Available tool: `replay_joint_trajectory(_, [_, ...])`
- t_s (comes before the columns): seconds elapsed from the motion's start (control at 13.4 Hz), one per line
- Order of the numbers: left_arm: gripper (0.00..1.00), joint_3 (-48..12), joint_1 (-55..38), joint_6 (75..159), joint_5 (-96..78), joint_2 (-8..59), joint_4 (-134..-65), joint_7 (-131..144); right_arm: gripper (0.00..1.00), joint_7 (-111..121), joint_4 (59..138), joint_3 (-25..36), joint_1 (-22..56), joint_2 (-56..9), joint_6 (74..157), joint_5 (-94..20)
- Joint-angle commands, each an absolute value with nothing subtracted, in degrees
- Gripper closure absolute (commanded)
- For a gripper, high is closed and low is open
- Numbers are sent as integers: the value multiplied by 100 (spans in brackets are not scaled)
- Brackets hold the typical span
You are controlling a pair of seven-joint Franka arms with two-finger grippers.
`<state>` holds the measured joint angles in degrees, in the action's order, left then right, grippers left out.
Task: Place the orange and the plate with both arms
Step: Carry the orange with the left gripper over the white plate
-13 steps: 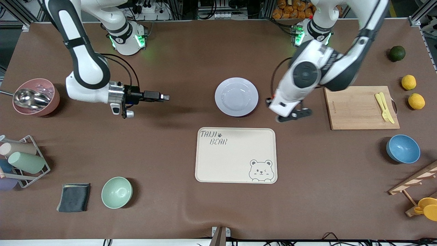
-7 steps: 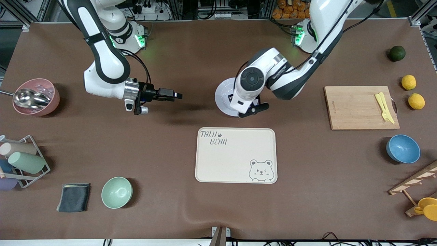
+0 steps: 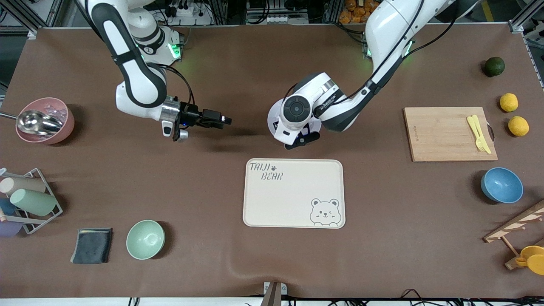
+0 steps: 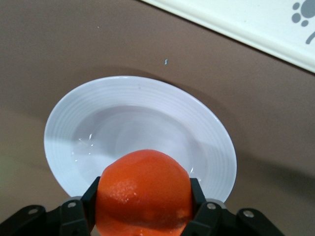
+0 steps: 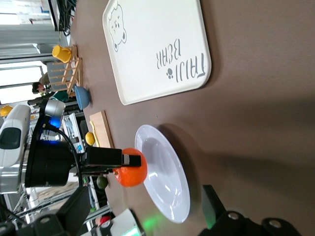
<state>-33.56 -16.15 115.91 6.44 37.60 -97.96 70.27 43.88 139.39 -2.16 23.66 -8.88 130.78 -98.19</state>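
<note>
My left gripper hangs over the pale plate, which lies on the table farther from the front camera than the cream tray. In the left wrist view the gripper is shut on the red-orange orange, just above the plate's rim. The left wrist hides the orange in the front view. My right gripper is open and empty, well above the bare table beside the plate toward the right arm's end. Its wrist view shows the plate and the held orange ahead of its gripper.
A cutting board with a yellow fork, a blue bowl, two lemons and a dark green fruit lie toward the left arm's end. A pink bowl, cup rack, grey cloth and mint bowl lie toward the right arm's end.
My left gripper has carried the orange from beside the cutting board to over the plate. My right gripper has moved along the table toward the plate.
</note>
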Motion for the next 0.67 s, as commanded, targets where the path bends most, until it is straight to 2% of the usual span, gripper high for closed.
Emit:
replay_joint_trajectory(0.0, [90,-3287,-1731,11654,747,3884,-9738,7216,0,4851,13966,-185,2803,-1019,13359,-10554])
replay_joint_trajectory(0.52, [87,-3032,-2056,11690,765,4192,-9747,7216,0,4896,13966,-185,2830,-1063,13403,-10591])
replay_joint_trajectory(0.6, [71,-3032,-2057,11689,765,4192,-9782,7216,0,4896,13966,-185,2830,-1063,13403,-10591])
